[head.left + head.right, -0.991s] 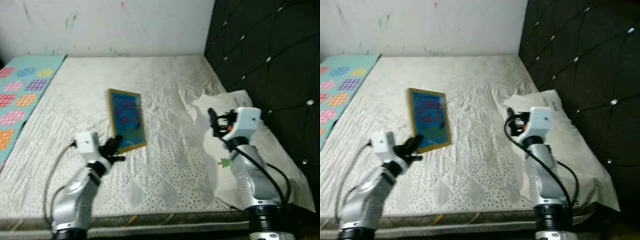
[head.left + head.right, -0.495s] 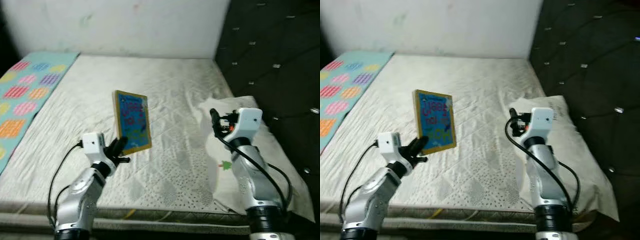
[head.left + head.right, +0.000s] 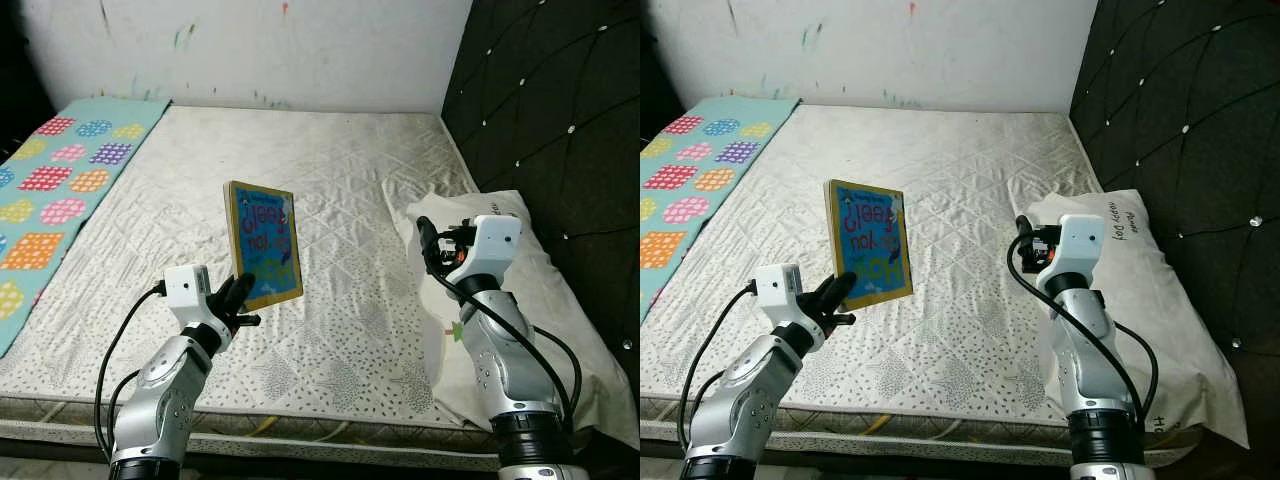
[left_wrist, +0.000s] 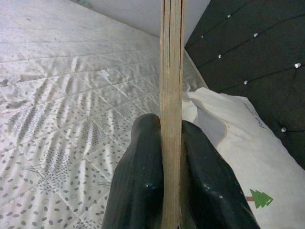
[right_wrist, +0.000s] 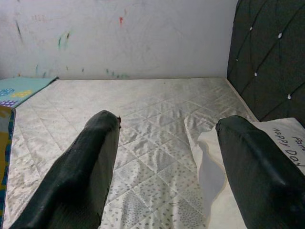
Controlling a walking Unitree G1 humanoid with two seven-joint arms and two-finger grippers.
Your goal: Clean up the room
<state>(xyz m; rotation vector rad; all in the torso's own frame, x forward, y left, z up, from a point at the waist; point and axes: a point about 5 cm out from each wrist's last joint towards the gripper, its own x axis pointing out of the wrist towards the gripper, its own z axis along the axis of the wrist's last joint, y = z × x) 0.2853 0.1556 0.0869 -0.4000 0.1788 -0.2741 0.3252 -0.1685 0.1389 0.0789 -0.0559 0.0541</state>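
Observation:
A thin picture book (image 3: 264, 244) with a blue cover and yellow border stands upright above the mattress (image 3: 330, 170), held by its lower edge. My left gripper (image 3: 237, 298) is shut on the book; in the left wrist view its two black fingers (image 4: 138, 186) clamp the book's edge (image 4: 171, 95). My right gripper (image 3: 425, 240) is open, raised over the near edge of a white pillow (image 3: 520, 300), with nothing between its fingers (image 5: 81, 171).
A colourful patterned play mat (image 3: 60, 180) covers the bed's left side. A dark tufted headboard (image 3: 560, 110) runs along the right. A white wall with paint marks (image 3: 250, 45) stands behind. The bed's front edge (image 3: 330, 435) is close to me.
The book stayed upright in my left gripper. The camera shifted, showing more of the play mat. My right arm stayed in place.

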